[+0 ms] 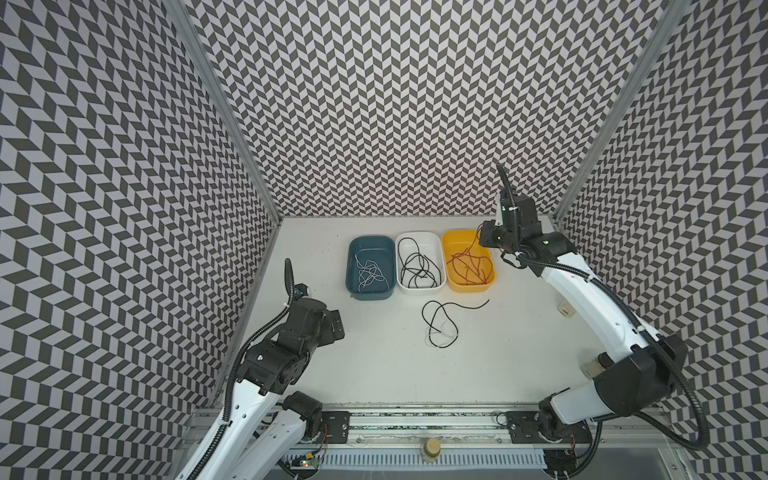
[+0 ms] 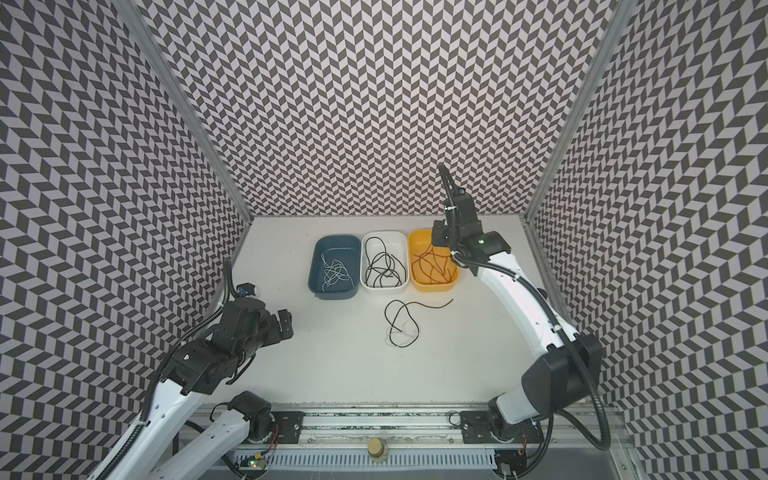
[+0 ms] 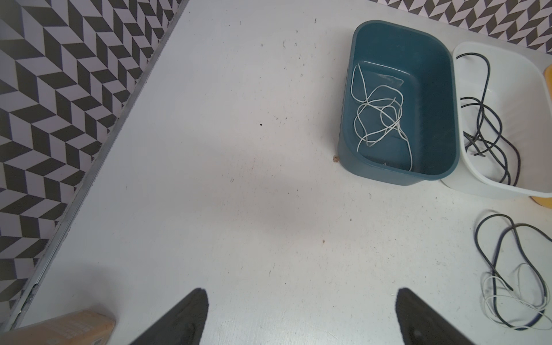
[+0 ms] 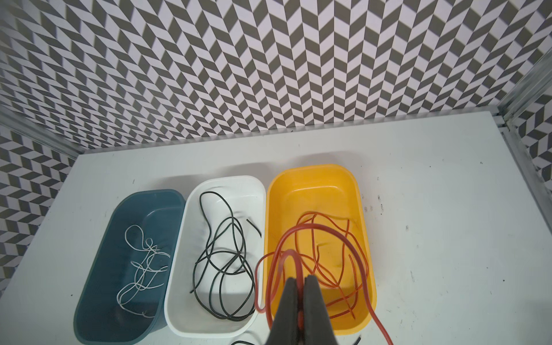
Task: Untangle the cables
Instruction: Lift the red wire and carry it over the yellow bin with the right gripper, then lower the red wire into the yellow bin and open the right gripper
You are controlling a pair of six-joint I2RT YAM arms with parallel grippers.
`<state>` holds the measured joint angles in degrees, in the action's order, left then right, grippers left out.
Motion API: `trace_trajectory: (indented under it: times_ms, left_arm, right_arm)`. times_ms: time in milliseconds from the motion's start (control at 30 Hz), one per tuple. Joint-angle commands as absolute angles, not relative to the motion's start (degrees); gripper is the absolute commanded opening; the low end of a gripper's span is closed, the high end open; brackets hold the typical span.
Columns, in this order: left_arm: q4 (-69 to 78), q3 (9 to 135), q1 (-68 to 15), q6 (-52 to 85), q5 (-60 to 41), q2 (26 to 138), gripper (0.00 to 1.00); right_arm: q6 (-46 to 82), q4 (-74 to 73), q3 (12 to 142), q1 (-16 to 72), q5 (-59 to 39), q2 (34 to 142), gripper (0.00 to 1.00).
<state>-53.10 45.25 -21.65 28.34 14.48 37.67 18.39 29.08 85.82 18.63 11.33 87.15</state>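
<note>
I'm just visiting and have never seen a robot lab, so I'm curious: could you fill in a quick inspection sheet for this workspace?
Surface: white table, lightly scuffed, mostly bare.
Job's things: white cables in blue tray; black cables in white tray; red-orange cables in yellow tray; loose black-and-white tangle on the table.
Clutter: small beige object near the right arm.
Hands: left hand open, empty; right hand shut on a red-orange cable over the yellow tray.
Cables: ribbed black hoses along both arms.
Surroundings: chevron-patterned walls; metal rail in front.
</note>
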Motion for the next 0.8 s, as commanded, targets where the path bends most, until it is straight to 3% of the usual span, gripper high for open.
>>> trace_trajectory:
  times_ms: [0,200,767]
  left_arm:
    - [-52.64,45.35,-21.16,28.13,14.77,37.44,1.0]
    - [-52.56,45.37,-21.1,28.12,14.59,37.56,1.0]
    - [-52.6,45.36,-21.04,28.07,14.33,37.42,1.0]
  right_arm:
    - [20.11,24.81,84.18,18.63,12.18,87.95,0.0]
    - [21.93,23.89,81.57,18.64,14.06,91.72,0.0]
    - [24.92,27.0,81.95,18.55,7.19,104.93,0.0]
